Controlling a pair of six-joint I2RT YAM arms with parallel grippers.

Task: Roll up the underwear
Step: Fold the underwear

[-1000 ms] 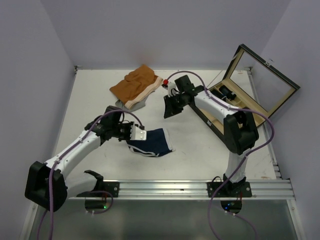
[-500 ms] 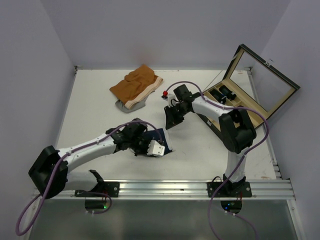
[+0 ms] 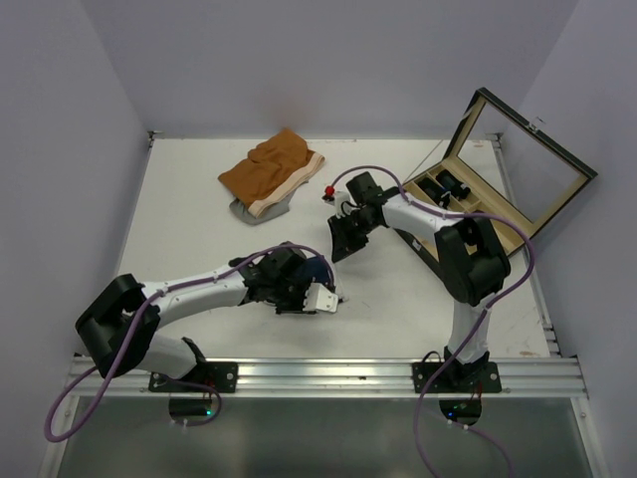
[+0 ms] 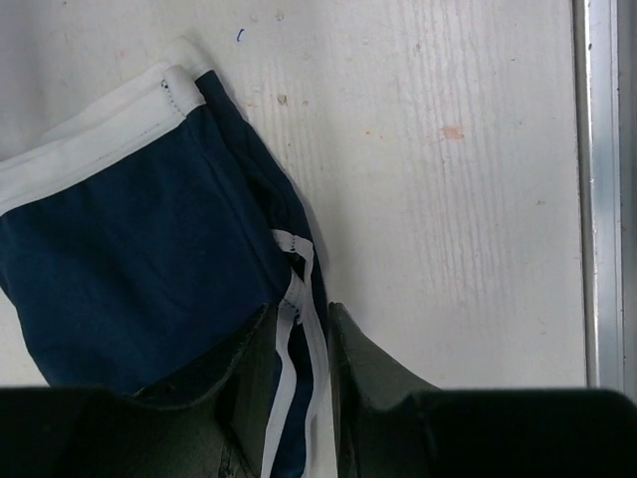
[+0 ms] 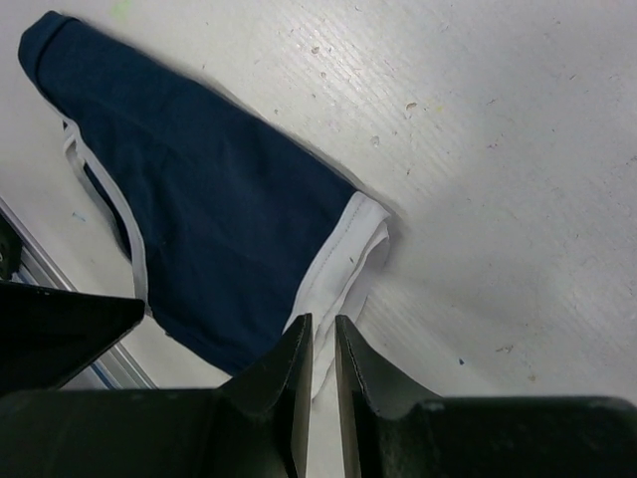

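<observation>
The underwear (image 3: pixel 317 267) is navy with white trim and lies on the white table near the front, mostly covered by my left arm in the top view. My left gripper (image 3: pixel 323 297) sits low at its front edge. In the left wrist view the underwear (image 4: pixel 139 259) fills the left side, and the left gripper (image 4: pixel 302 311) is slightly open over its white-trimmed edge. My right gripper (image 3: pixel 341 247) hovers just beyond the garment. In the right wrist view its jaws (image 5: pixel 318 321) stand a narrow slit apart over the white waistband of the underwear (image 5: pixel 209 229), holding nothing.
Orange-brown shorts (image 3: pixel 269 171) lie on a grey garment (image 3: pixel 251 211) at the back. An open wooden box (image 3: pixel 468 204) with a raised lid (image 3: pixel 532 164) stands at the right. A small red object (image 3: pixel 329 189) lies near the right arm. An aluminium rail (image 3: pixel 398 376) runs along the front edge.
My left gripper has moved down and right across the underwear to its front edge, still slightly open. My right gripper has come down towards the garment, its jaws parting slightly.
</observation>
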